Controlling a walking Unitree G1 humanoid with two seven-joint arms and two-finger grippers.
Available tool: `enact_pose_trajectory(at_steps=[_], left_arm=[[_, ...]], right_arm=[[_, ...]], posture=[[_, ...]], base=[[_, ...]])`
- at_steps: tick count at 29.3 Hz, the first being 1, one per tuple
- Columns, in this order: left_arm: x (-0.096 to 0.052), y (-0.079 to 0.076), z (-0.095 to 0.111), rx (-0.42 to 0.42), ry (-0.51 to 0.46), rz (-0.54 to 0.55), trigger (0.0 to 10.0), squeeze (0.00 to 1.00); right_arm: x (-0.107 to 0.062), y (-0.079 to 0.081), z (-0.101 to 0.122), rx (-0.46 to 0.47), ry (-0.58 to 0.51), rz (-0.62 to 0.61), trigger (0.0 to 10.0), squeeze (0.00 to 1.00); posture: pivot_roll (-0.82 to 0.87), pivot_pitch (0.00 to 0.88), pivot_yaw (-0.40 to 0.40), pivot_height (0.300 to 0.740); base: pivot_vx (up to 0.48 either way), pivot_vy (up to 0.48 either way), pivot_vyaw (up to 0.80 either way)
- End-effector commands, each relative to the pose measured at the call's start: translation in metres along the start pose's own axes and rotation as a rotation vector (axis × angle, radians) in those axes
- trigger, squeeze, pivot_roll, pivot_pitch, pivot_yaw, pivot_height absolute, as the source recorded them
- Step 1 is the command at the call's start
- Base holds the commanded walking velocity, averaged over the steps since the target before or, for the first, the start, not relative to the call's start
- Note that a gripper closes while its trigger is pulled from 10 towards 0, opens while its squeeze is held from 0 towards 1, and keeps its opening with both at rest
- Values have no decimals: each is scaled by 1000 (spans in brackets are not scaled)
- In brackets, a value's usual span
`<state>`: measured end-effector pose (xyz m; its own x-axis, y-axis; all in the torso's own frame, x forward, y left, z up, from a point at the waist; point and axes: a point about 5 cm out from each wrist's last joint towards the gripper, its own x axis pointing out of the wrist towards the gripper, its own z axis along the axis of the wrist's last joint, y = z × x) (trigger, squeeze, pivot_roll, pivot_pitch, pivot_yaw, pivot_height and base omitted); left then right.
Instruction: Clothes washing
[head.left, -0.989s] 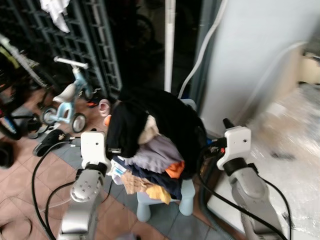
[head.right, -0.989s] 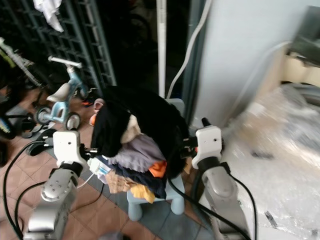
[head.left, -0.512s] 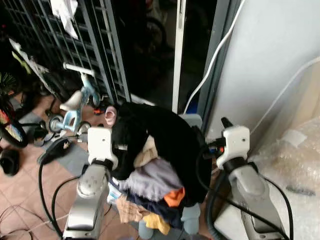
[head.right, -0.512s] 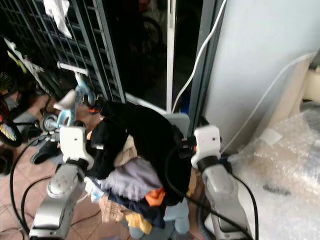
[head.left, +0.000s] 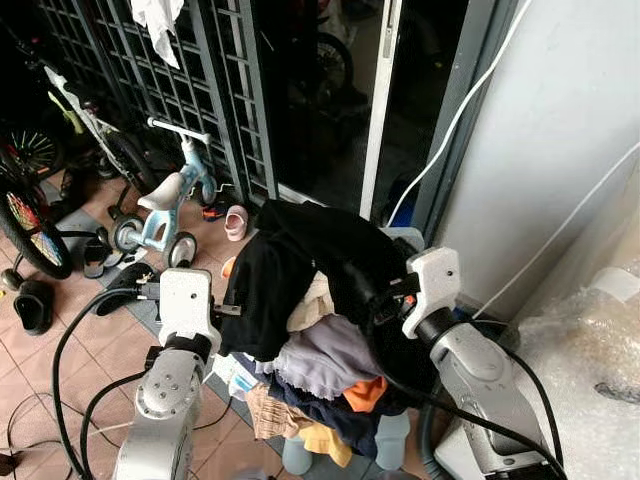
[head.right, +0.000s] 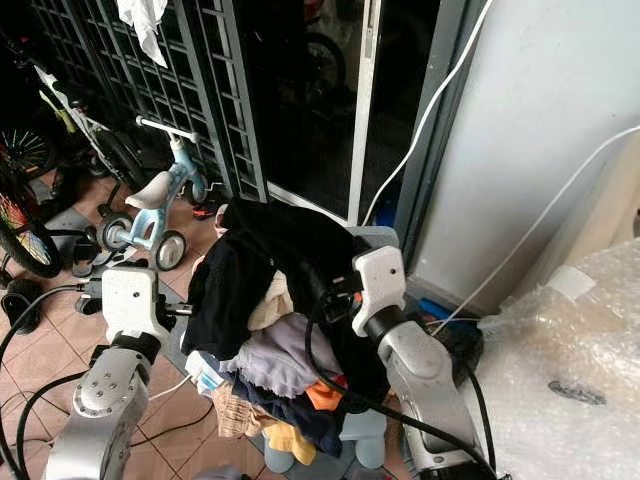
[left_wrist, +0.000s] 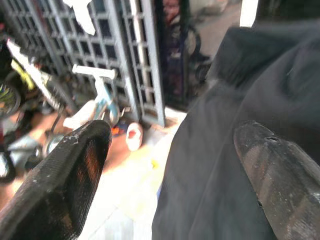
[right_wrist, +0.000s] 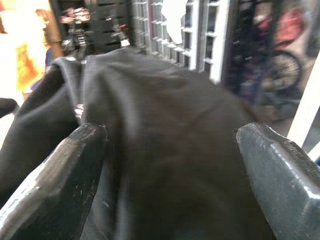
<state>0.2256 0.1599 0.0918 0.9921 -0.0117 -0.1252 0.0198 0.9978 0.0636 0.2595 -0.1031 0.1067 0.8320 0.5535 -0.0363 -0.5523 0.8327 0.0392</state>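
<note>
Two spread claws, left claw (left_wrist: 165, 180), right claw (right_wrist: 170, 170), flanking heaped black-topped clothes pile (head.left: 320, 310)

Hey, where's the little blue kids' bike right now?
In the left eye view, the little blue bike stands on the tiled floor on the robot's left, against the dark metal grille, beyond the clothes pile.
</note>
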Motion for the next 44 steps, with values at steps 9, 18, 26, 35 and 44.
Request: enact_pose_trajectory(at_steps=[9, 18, 26, 35, 44], left_arm=[[-5, 12, -1, 23, 18, 52, 10000, 0], [-2, 10, -3, 18, 28, 39, 10000, 0], [5, 9, -2, 15, 19, 34, 10000, 0], [10, 12, -1, -6, 24, 67, 10000, 0], [11, 9, -1, 4, 18, 56, 10000, 0]], right_arm=[[44, 6, -5, 88, 105, 16, 0, 0], [39, 6, -20, 148, 172, 22, 0, 0], [40, 4, -18, 175, 151, 10, 0, 0], [39, 7, 3, 211, 51, 41, 0, 0], [30, 10, 69, 217, -201, 96, 0, 0]], posture=[[31, 0, 15, 740], [29, 0, 10, 740], [18, 0, 17, 740], [25, 0, 8, 740], [4, 0, 13, 740]], base=[[0, 0, 0], [0, 0, 0], [0, 0, 0], [0, 0, 0], [0, 0, 0]])
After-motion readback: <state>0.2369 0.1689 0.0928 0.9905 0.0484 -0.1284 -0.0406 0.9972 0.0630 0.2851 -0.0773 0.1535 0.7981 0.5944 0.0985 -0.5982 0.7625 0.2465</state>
